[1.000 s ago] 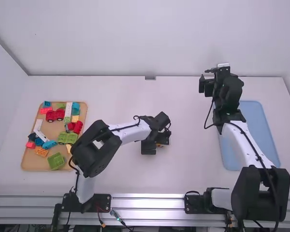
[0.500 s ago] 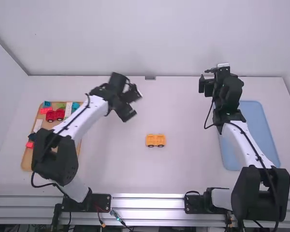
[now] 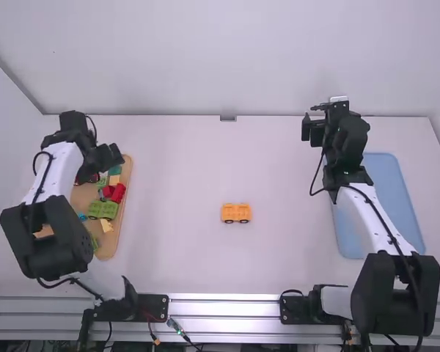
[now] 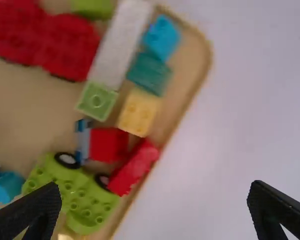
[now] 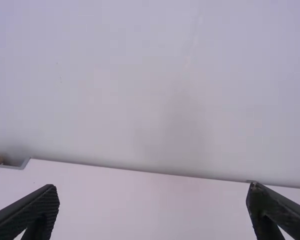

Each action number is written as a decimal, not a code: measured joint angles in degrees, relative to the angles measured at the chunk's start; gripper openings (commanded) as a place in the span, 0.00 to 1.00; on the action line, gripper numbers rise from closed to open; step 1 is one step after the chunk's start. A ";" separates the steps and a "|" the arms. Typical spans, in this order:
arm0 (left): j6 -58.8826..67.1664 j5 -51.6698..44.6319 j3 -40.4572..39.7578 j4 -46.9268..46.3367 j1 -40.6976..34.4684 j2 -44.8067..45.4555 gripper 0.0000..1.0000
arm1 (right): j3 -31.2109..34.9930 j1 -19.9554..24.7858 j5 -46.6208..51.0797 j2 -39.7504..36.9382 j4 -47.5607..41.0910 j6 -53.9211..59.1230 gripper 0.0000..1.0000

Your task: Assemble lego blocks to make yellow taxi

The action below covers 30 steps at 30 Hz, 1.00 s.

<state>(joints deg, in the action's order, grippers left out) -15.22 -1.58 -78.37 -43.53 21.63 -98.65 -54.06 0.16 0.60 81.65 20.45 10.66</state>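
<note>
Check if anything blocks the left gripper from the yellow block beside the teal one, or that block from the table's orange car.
Nothing visible lies between the left gripper and yellow block; a teal block and a green block sit close. Toward the orange car, only the tray rim intervenes.

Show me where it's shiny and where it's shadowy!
High view: bright glare streaks along the metal rail, and a faint shadow on the wall above the right arm; right wrist view: a soft, dim patch on the wall; left wrist view: pale, soft light on the white table.
</note>
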 measured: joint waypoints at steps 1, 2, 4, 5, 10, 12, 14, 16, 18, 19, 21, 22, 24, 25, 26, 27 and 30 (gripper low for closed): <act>-0.68 -0.28 0.00 -0.09 1.07 -0.46 0.99 | 0.02 0.00 0.07 0.00 0.02 -0.07 0.99; -1.46 -0.48 0.00 -0.26 1.99 -1.07 0.99 | 0.00 0.00 -0.02 0.00 0.02 -0.13 0.99; -2.34 -0.55 0.00 -0.79 2.73 -2.19 0.99 | 0.02 0.00 0.15 0.00 0.13 0.04 0.99; -2.86 -0.26 -0.02 -1.29 2.78 -3.28 0.99 | 0.02 0.00 0.13 0.00 0.37 0.04 0.99; -2.99 0.48 -1.20 -4.02 2.03 -8.33 0.99 | 0.02 -0.39 0.17 0.00 1.36 0.00 0.99; -1.55 0.04 -2.12 -3.76 2.05 -9.55 0.99 | 0.02 -0.79 0.22 0.00 1.60 -0.07 0.99; 1.64 -0.57 -4.42 -3.30 1.86 -11.19 0.98 | 0.00 -1.46 0.24 0.00 1.73 0.07 0.99; 3.39 -0.37 -6.43 -3.69 1.70 -12.22 0.96 | 0.02 -1.77 0.22 0.00 2.03 0.00 0.99; 5.03 0.87 -9.25 -5.53 1.29 -13.55 0.83 | 0.00 -1.88 0.24 0.00 2.08 0.02 0.99; 5.60 1.49 -10.45 -6.29 1.03 -14.25 0.77 | 0.00 -1.88 0.24 0.00 2.01 0.00 0.99; 7.72 2.60 -13.25 -7.76 0.24 -16.17 0.69 | 0.00 -1.88 0.24 0.00 1.86 -0.02 0.99; 8.52 3.21 -14.43 -8.26 -0.24 -17.16 0.67 | 0.00 -1.88 0.28 0.00 1.79 0.00 0.99; 9.11 4.07 -15.67 -8.70 -0.94 -18.40 0.64 | 0.00 -1.86 0.46 0.00 1.73 -0.15 0.99; 9.62 4.92 -16.37 -9.03 -1.44 -19.26 0.63 | 0.00 -1.86 0.42 0.00 1.73 -0.22 0.99; 9.97 5.73 -16.61 -9.16 -1.88 -19.89 0.60 | 0.00 -1.88 0.55 0.00 1.73 -0.39 0.99; 10.12 5.95 -16.61 -9.18 -2.03 -20.06 0.60 | 0.00 -1.86 0.44 0.00 1.73 -0.42 0.99; 12.33 6.86 -16.61 -8.41 -2.40 -20.92 0.53 | 0.02 -1.88 0.50 0.00 1.70 -1.09 0.99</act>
<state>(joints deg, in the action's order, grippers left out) -2.90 5.28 -94.98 -51.94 19.22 -119.57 -54.04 -1.72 1.10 81.65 22.15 9.56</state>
